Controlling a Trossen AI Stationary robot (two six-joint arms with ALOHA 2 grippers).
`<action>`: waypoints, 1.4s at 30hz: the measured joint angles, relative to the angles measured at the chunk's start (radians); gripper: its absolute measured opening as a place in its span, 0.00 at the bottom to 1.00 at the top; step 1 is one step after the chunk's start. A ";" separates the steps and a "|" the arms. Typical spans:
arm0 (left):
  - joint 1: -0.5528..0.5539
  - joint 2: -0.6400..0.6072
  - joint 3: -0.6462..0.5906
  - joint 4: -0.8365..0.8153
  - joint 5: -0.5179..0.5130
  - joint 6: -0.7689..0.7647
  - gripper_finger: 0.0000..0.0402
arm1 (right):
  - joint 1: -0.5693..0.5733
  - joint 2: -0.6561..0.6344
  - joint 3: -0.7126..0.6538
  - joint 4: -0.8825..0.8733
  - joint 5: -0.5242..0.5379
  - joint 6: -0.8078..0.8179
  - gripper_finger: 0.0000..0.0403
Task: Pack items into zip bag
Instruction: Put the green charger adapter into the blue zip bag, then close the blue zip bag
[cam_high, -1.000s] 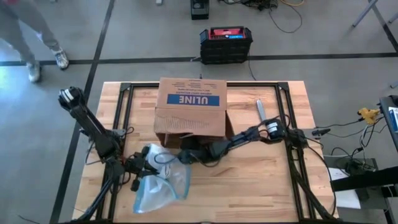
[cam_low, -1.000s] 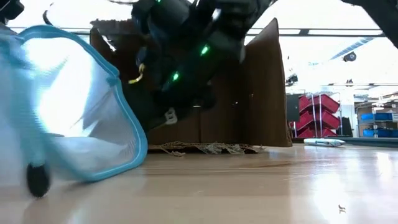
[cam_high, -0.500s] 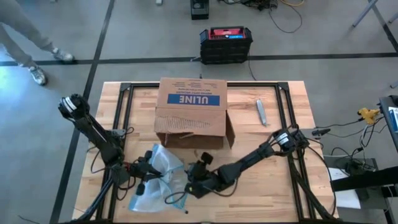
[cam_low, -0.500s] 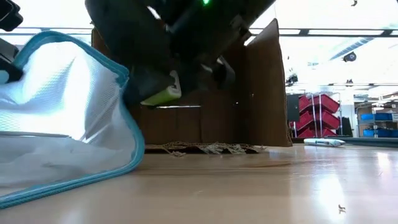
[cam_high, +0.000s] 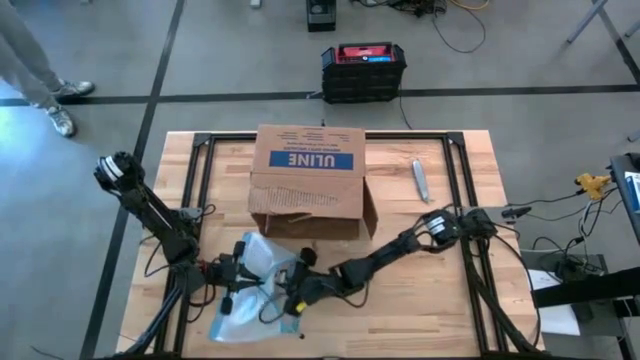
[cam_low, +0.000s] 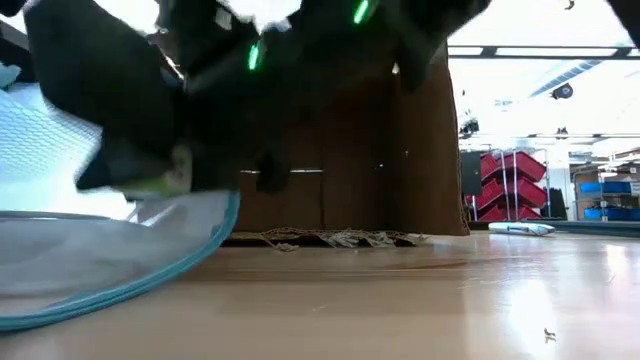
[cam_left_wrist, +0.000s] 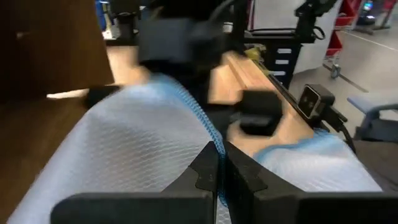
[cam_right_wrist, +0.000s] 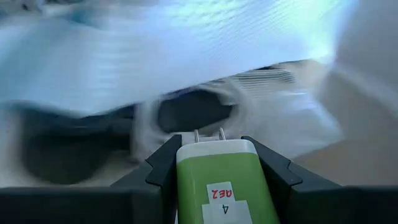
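The right tool (cam_right_wrist: 214, 168) pinches a green plug adapter (cam_right_wrist: 225, 177) (prongs forward) at the zip bag's (cam_high: 255, 295) mouth; the left tool (cam_left_wrist: 221, 180), pressed together, clamps its blue edge.

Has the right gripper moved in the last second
Yes. The right gripper, holding a green charger, went from just below the ULINE box down and left, to the zip bag mouth.

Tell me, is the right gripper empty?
No, the right gripper is shut on a green plug-in charger with two metal prongs.
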 joint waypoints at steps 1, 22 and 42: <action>0.000 0.003 0.000 0.002 0.002 0.001 0.00 | -0.013 0.012 0.000 0.038 -0.001 -0.031 0.31; -0.001 0.088 0.000 0.006 0.038 -0.073 0.00 | 0.021 -0.117 0.002 -0.182 -0.003 -0.137 0.62; 0.002 0.083 0.000 0.115 -0.087 -0.053 0.01 | 0.213 -0.184 0.001 -0.524 -0.007 0.033 0.47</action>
